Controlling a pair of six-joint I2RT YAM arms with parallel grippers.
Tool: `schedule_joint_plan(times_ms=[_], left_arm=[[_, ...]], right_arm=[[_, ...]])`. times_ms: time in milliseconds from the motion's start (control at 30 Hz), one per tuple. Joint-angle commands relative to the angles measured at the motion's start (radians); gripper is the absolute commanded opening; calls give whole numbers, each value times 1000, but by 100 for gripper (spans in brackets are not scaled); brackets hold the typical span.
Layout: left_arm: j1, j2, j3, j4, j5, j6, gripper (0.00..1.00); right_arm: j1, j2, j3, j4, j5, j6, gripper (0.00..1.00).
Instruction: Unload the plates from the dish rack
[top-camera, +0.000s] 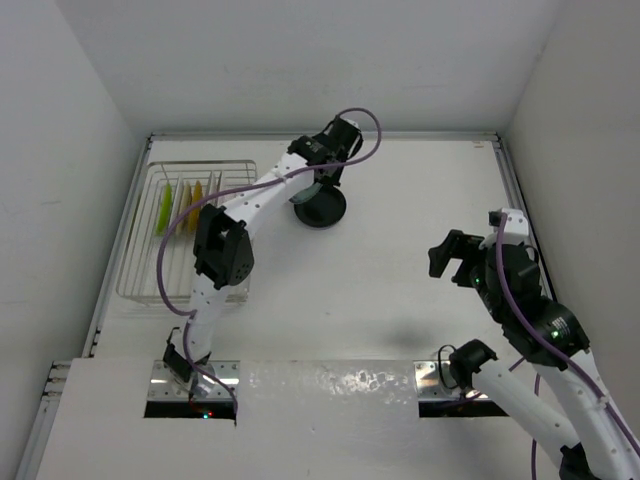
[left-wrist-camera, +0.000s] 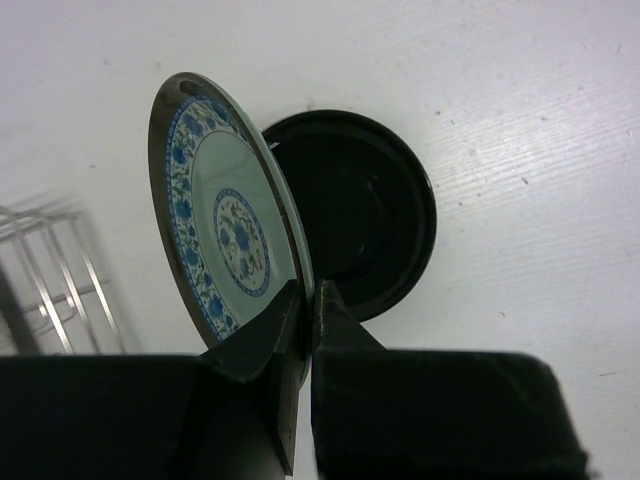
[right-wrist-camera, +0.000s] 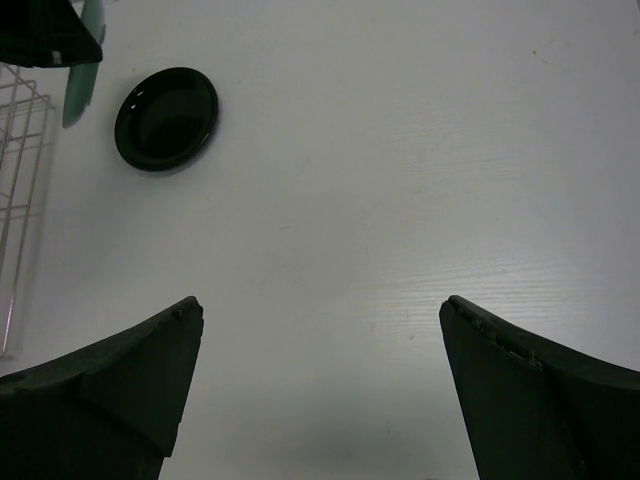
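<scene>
Pinching the lower rim of a small round white plate with a blue floral pattern (left-wrist-camera: 225, 220), the left gripper (left-wrist-camera: 305, 300) has its jaws pressed together on it and holds it on edge, tilted, just in front of a glossy black round plate (left-wrist-camera: 370, 210) lying flat on the white table (top-camera: 400, 270). To set it down well, I would tip it flat, lower it slowly, and let go only once it is supported. It looks thin, glazed and slippery. The silver wire dish rack (top-camera: 135, 250) sits well off to the gripper's left, a lime green plate (top-camera: 163, 210) and a yellow plate (top-camera: 196, 205) upright in its slots. The right gripper (right-wrist-camera: 320, 300) hangs spread and empty, well apart
</scene>
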Motion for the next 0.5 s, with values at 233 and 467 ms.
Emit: schedule_joint_plan(times_ms=[233, 467], left_arm=[[-32, 71, -60, 108, 1, -21, 0], [-49, 106, -76, 122, 32, -30, 7]], right_arm=[[-2, -9, 21, -6, 36, -17, 99], [-2, -7, 6, 5, 25, -17, 99]])
